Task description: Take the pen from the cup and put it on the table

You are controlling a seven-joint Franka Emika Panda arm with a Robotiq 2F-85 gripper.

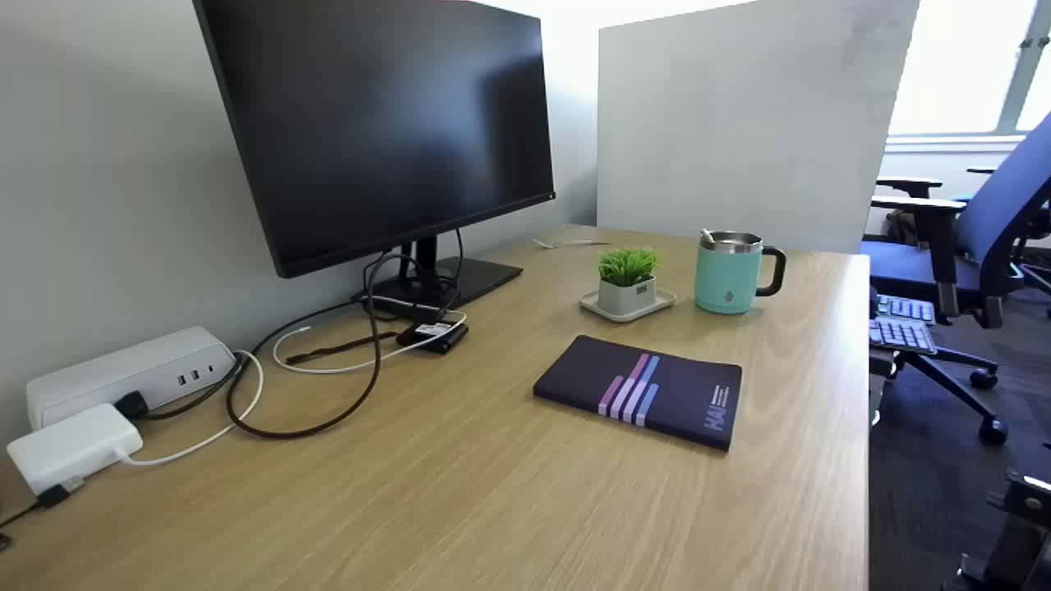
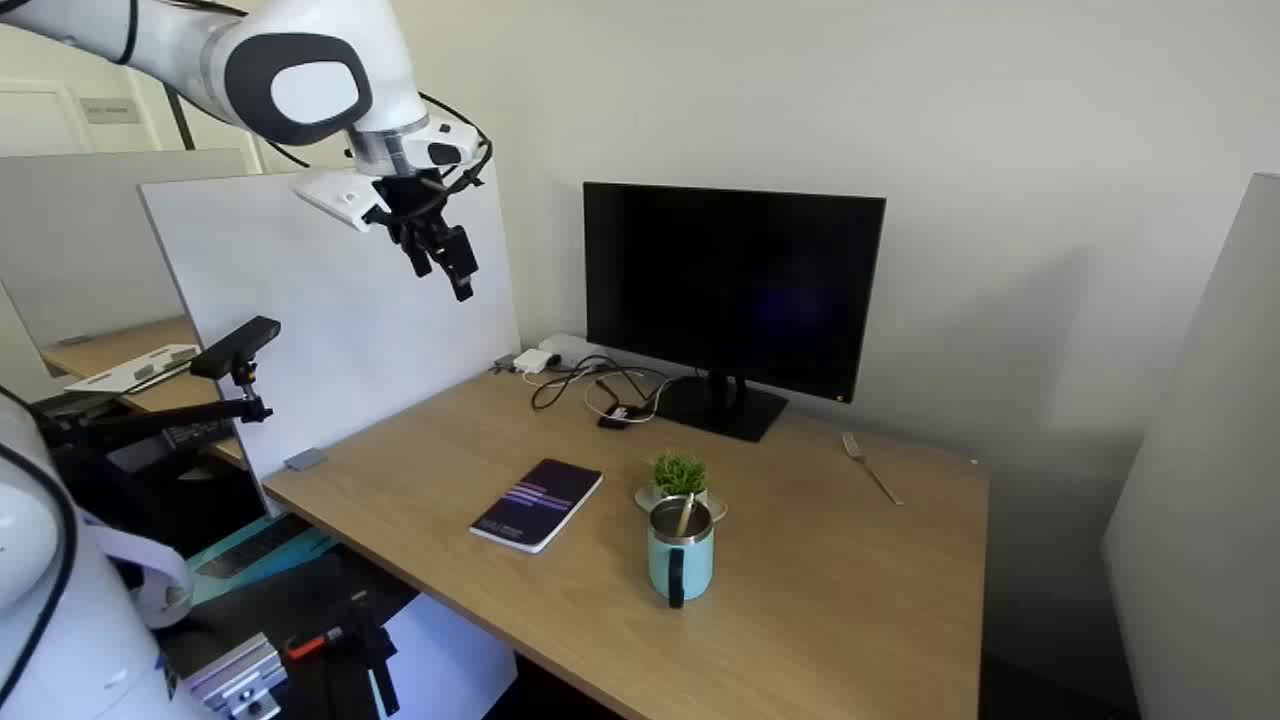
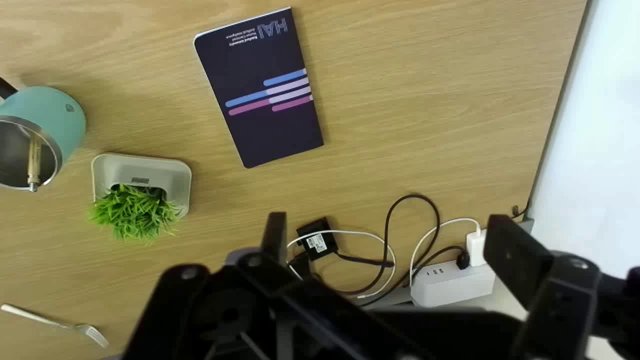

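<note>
The teal cup stands upright on the wood-grain table in both exterior views. The pale pen leans inside it, its top end just above the rim. In the wrist view the cup is at the left edge, partly cut off, with the pen inside. My gripper is high above the table's far-left part in an exterior view, well away from the cup. In the wrist view its fingers are wide apart with nothing between them. The gripper is out of view in an exterior view.
A white pot with a green plant stands close beside the cup. A dark notebook lies nearby. A monitor, cables, a white power strip and a fork are toward the wall. A panel borders one side.
</note>
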